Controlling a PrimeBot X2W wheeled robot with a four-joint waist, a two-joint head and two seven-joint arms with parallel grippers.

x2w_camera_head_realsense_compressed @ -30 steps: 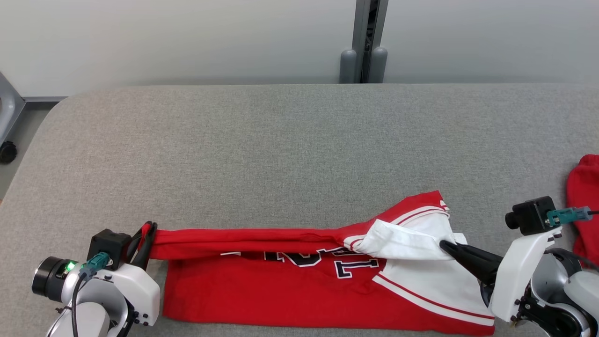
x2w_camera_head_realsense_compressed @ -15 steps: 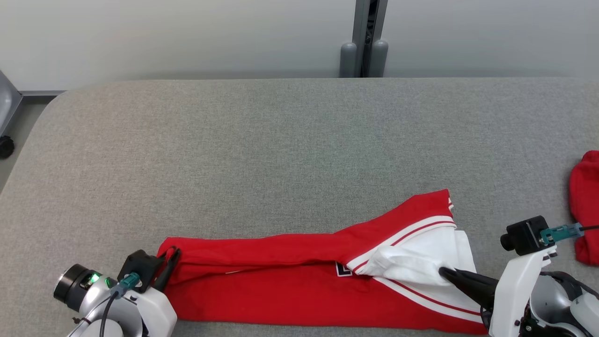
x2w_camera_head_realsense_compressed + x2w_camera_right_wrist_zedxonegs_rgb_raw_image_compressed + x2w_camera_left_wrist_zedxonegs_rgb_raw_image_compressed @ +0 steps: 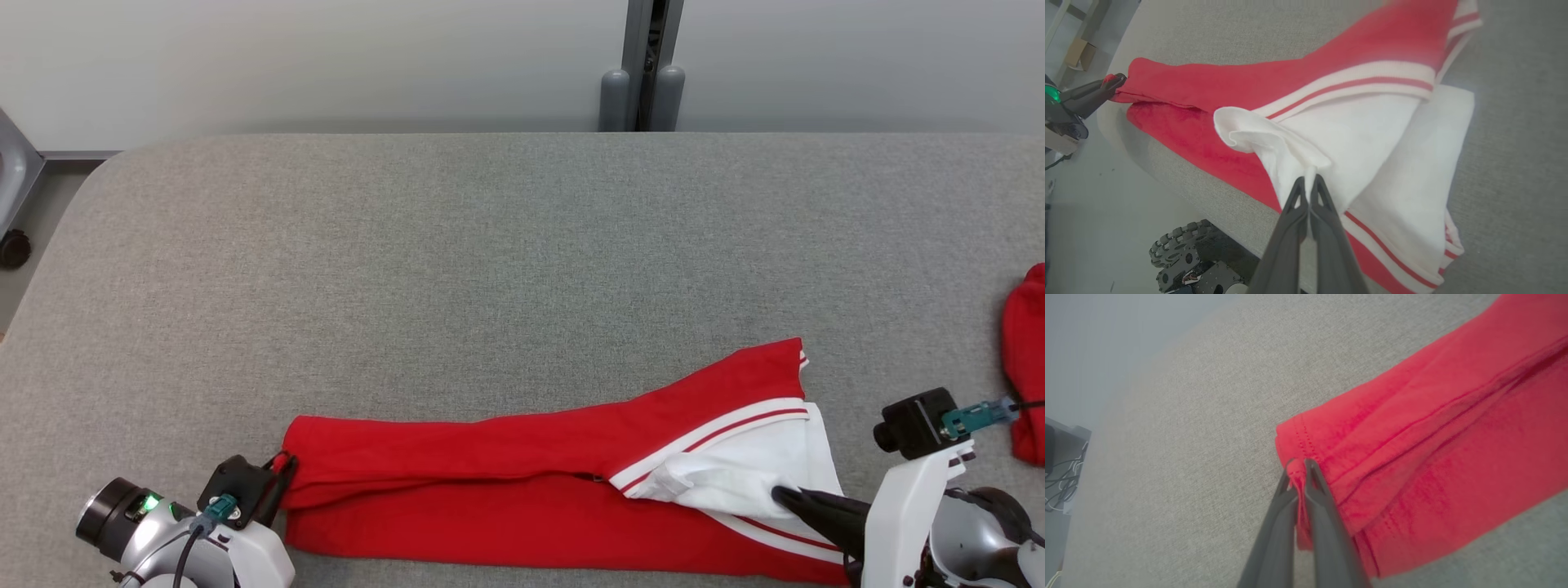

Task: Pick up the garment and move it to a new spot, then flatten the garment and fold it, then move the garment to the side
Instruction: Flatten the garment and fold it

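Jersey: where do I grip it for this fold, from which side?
Take the jersey by its ends: left gripper on the red hem corner from the left, right gripper on the white sleeve from the right. Such a long band should stay taut.

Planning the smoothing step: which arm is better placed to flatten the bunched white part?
Right, probably. The right gripper is shut on the garment's bunched white part; the left gripper pinches the opposite red hem.

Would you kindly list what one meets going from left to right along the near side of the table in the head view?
left gripper, pinching the red hem → red and white garment → right gripper, pinching the white end → another red cloth at the picture's right edge.
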